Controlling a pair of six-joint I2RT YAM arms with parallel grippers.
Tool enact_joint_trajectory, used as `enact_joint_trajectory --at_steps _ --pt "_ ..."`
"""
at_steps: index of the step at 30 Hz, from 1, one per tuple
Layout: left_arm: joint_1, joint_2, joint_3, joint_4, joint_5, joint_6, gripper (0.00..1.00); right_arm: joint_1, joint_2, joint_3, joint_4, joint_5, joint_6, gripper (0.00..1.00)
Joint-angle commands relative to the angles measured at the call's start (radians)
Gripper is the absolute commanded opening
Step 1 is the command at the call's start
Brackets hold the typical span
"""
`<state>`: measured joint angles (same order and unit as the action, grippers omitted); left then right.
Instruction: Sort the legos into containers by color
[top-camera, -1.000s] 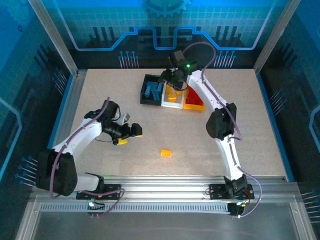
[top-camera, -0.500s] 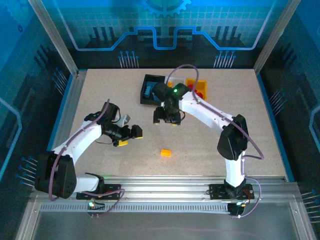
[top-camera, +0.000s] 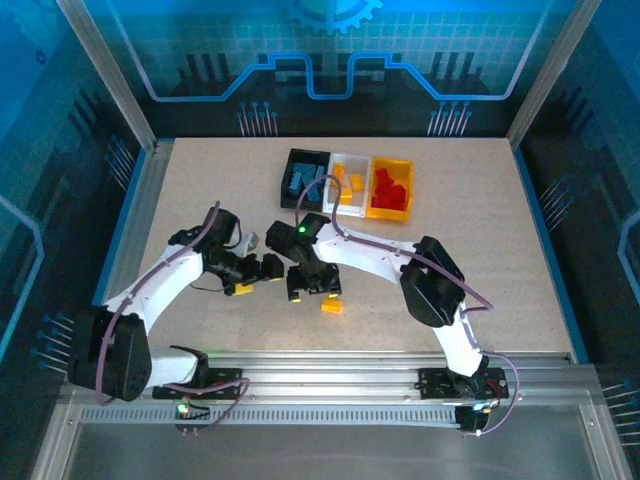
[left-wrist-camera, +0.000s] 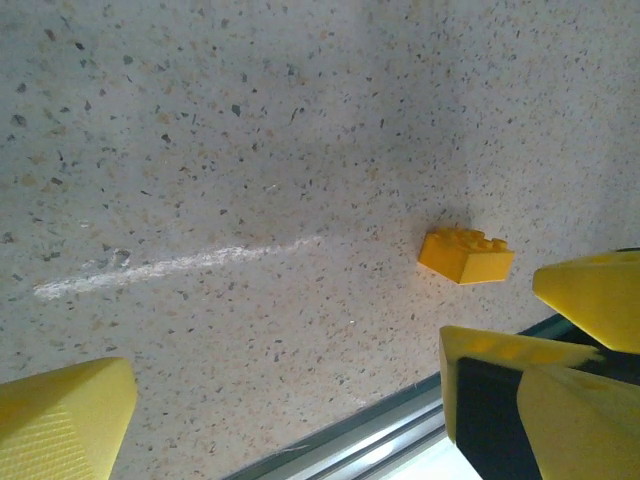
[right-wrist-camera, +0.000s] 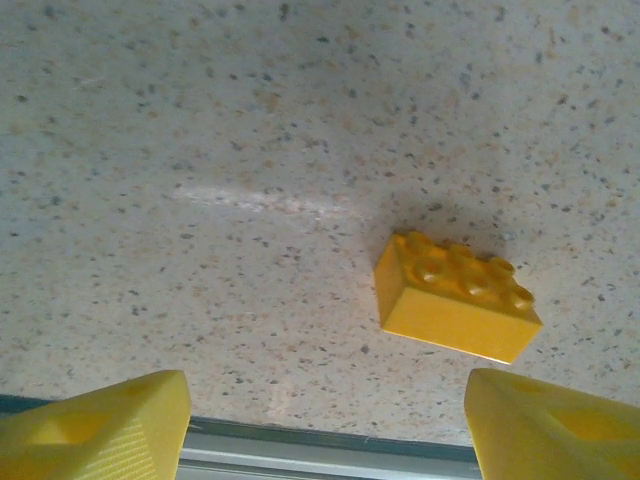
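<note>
Top external view gives me the three bins in a row at the table's 12 o'clock. The black bin (top-camera: 305, 157) holds blue bricks (top-camera: 303, 182), the white bin (top-camera: 350, 156) holds orange bricks (top-camera: 345, 188), and the orange bin (top-camera: 393, 161) holds red bricks (top-camera: 390, 192). One loose brick (top-camera: 331, 306), orange, lies on the table (top-camera: 500, 250) toward 6 o'clock from the bins. My right gripper (top-camera: 315, 293) hangs just at its 10 o'clock, jaws apart and holding nothing. On the right wrist view the loose brick (right-wrist-camera: 455, 295) sits studs-up at 4 o'clock, clear of the spread fingers (right-wrist-camera: 100, 425). My left gripper (top-camera: 258, 277), at 9 o'clock of the right one, stands wide open and empty.
</note>
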<state>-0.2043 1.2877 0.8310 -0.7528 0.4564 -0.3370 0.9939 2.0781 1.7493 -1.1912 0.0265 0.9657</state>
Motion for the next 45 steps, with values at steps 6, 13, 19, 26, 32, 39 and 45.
enact_joint_trajectory --at_steps 6,13,19,26,32,39,45 --pt "-0.006 0.005 -0.012 -0.005 -0.026 0.007 0.99 0.003 -0.053 -0.122 -0.029 0.039 0.119 0.74" --pt "-0.007 0.012 -0.010 -0.008 -0.019 0.008 0.99 -0.025 -0.094 -0.230 0.087 -0.002 0.142 0.73" --pt "-0.007 0.012 -0.008 -0.009 -0.018 0.009 0.99 -0.040 -0.075 -0.237 0.106 -0.013 0.133 0.73" --pt "-0.007 0.008 -0.008 -0.013 -0.022 0.010 0.99 -0.067 -0.076 -0.279 0.139 -0.010 0.127 0.70" --pt "-0.007 0.005 -0.009 -0.013 -0.023 0.010 0.99 -0.078 -0.070 -0.298 0.153 -0.004 0.120 0.67" --pt "-0.009 0.005 -0.008 -0.015 -0.021 0.010 0.99 -0.083 -0.062 -0.299 0.170 0.001 0.119 0.59" --pt "-0.010 0.001 -0.009 -0.015 -0.022 0.009 0.99 -0.088 -0.085 -0.304 0.157 0.018 0.119 0.46"
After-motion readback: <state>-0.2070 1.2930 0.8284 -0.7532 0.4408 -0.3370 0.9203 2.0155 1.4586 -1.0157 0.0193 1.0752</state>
